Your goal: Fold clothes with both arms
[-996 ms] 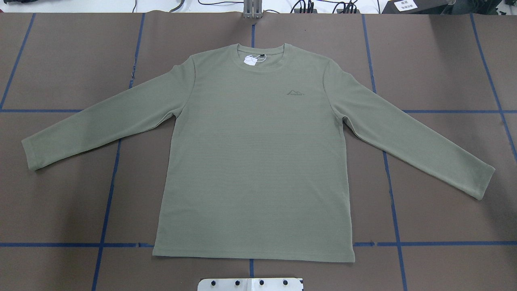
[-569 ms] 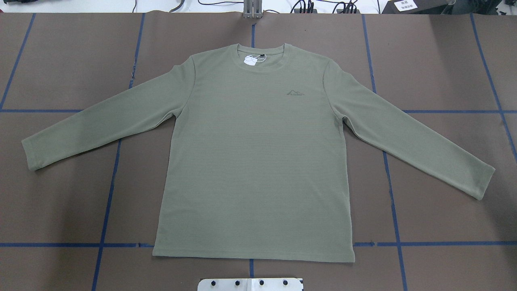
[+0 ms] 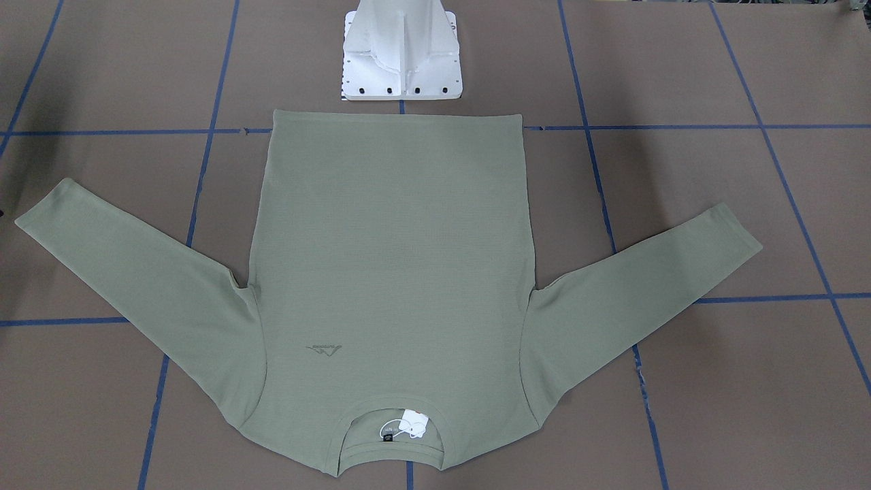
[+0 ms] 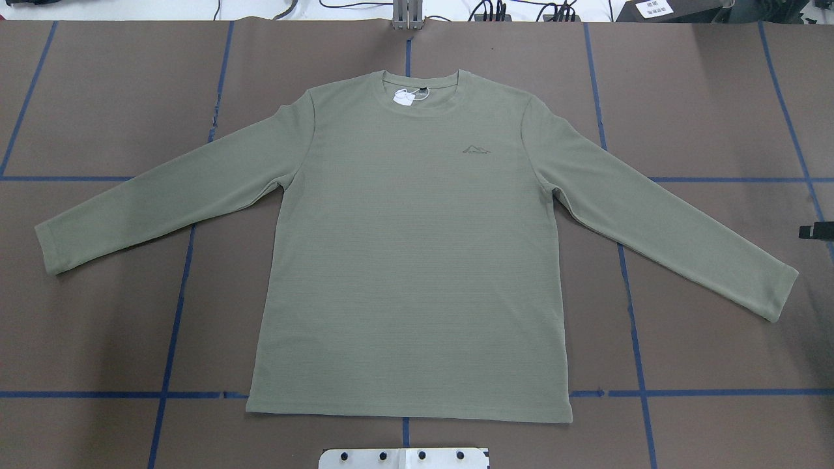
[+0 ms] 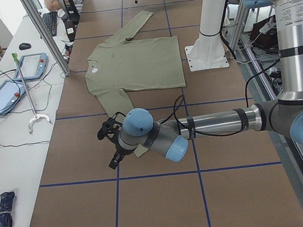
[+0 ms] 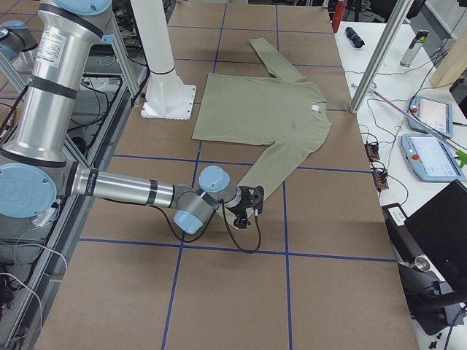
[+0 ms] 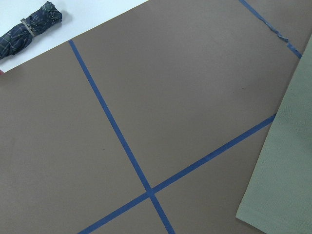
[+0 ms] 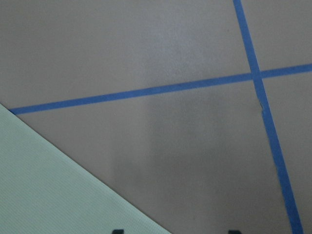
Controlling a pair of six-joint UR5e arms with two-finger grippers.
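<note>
The sage-green long-sleeved shirt (image 4: 417,260) lies flat and face up, collar away from the robot, both sleeves spread out and down. My right gripper (image 4: 818,230) just enters at the table's right edge, above the right cuff (image 4: 778,293). In the right wrist view its two fingertips (image 8: 117,231) stand wide apart over bare table beside the sleeve (image 8: 48,195), so it is open and empty. My left gripper (image 5: 109,145) is held high, out of the overhead view, and is open.
The white pedestal base (image 3: 401,61) stands just behind the shirt's hem. Blue tape lines (image 4: 172,326) grid the brown table. A rolled umbrella (image 7: 29,27) lies on the white bench past the left end. Tablets (image 6: 430,157) and cables lie along the far bench.
A black part of the right gripper has come into the overhead view at the right edge. The shirt has not moved.
</note>
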